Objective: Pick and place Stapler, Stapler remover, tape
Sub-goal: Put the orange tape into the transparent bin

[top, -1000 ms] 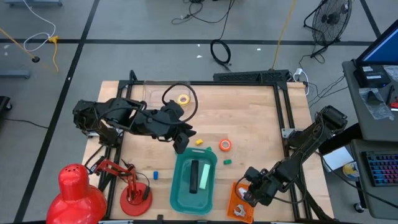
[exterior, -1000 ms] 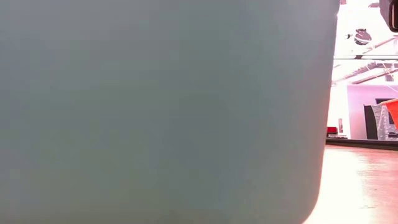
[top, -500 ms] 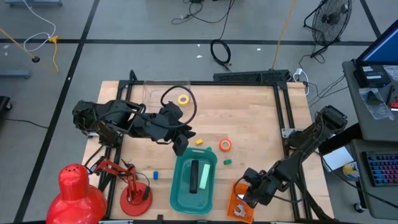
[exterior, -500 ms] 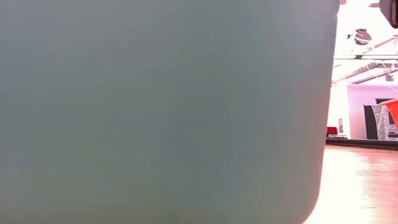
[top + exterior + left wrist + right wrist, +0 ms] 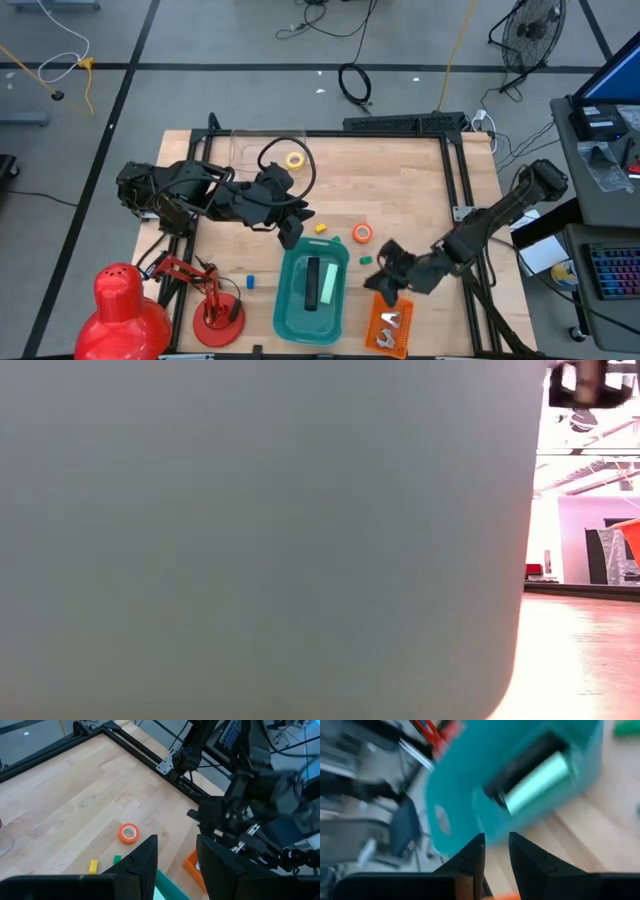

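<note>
Now, right gripper [image 5: 385, 283] just beside the teal bin [image 5: 292, 318], fingers slightly parted and holding nothing; stapler [image 5: 313, 283] already lying lengthwise inside that bin; orange tape roll [image 5: 362, 233] just beyond the bin's far right corner, close to both grippers, seemingly nearer the right one; yellow roll [image 5: 294, 159] well beyond the bin; left gripper [image 5: 291, 238] at the bin's far rim, partly parted, empty; orange tray [image 5: 374, 334] with staple remover [image 5: 392, 321] just right of the bin.

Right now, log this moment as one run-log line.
left tool: open, empty, at teal bin far rim | right tool: empty, above orange tray | stapler: in bin | orange tape: on table
</note>
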Robot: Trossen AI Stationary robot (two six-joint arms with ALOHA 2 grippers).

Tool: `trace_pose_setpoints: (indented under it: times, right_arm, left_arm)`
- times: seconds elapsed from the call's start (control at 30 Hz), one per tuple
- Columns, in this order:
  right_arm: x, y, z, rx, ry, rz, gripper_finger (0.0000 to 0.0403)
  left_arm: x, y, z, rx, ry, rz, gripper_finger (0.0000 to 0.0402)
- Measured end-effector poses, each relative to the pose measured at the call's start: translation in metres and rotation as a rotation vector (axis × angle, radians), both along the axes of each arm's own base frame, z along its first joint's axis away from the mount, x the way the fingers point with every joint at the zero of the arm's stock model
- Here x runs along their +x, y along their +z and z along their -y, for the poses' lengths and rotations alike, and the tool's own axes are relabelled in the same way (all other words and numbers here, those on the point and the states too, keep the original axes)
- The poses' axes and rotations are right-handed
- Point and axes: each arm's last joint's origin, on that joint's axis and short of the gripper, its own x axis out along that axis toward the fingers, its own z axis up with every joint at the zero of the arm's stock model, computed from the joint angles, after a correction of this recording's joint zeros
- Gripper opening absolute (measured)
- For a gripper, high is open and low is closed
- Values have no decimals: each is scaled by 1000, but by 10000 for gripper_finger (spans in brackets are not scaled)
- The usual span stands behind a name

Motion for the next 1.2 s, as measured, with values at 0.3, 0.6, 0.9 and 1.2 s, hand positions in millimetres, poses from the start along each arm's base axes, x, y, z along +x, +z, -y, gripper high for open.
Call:
trace_pose_setpoints:
  times: [0.3, 0.6, 0.9, 1.2]
  right_arm:
    - [8, 29, 33, -71, -53, 177, 77]
    - [24, 33, 69, -105, -140, 206, 77]
    - [24, 11, 120, -83, -289, -74, 77]
    - [10, -6, 144, -65, -339, -332, 78]
  left_arm:
    - [-11, -12, -3, 30, 3, -167, 136]
    - [-24, -26, -27, 59, 106, -390, 136]
    - [-22, -25, -47, 109, 7, -440, 136]
    - [-21, -25, -54, 164, -43, -463, 136]
